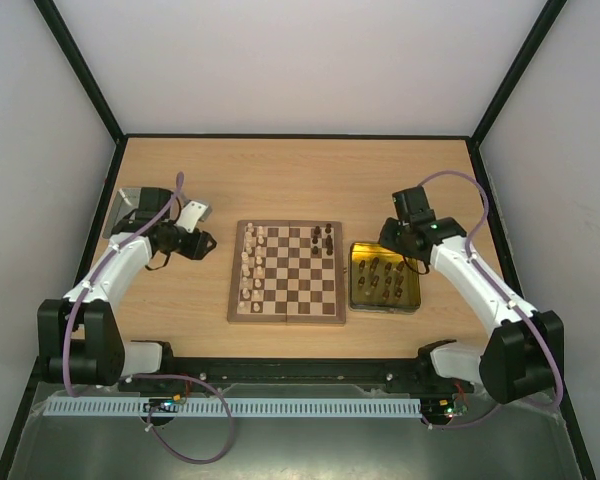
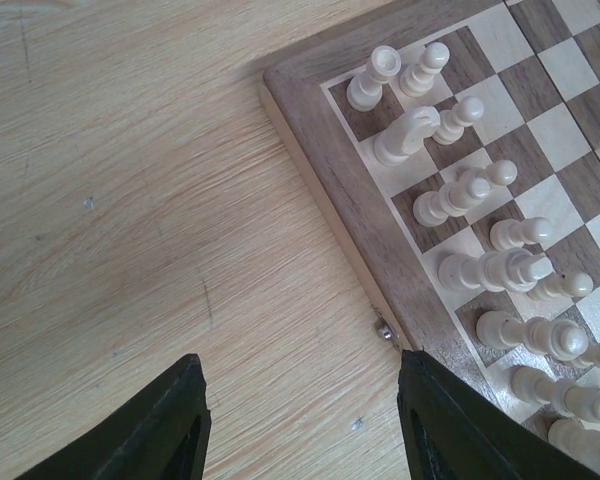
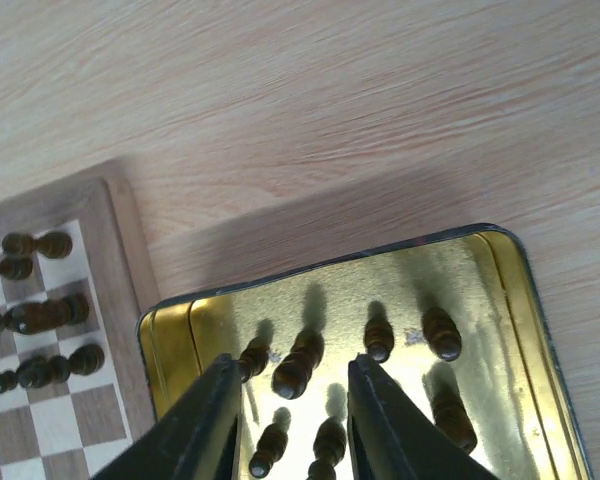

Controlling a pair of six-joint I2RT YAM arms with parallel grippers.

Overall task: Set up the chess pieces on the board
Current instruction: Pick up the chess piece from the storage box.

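Note:
The board (image 1: 287, 272) lies mid-table. Pale chess pieces (image 1: 252, 262) stand in its two left columns, and a few dark ones (image 1: 325, 238) stand at its far right. My left gripper (image 1: 202, 243) is open and empty over bare table just left of the board's frame (image 2: 380, 230), with the pale pieces (image 2: 470, 190) beside it. My right gripper (image 3: 292, 362) hangs open over the yellow tray (image 3: 170, 330). Several dark pieces (image 3: 440, 335) stand in the tray, well below its fingers.
A silver metal tray (image 1: 130, 205) sits at the far left, partly behind the left arm. The yellow tray (image 1: 417, 300) lies close against the board's right edge. Black frame rails and white walls enclose the table.

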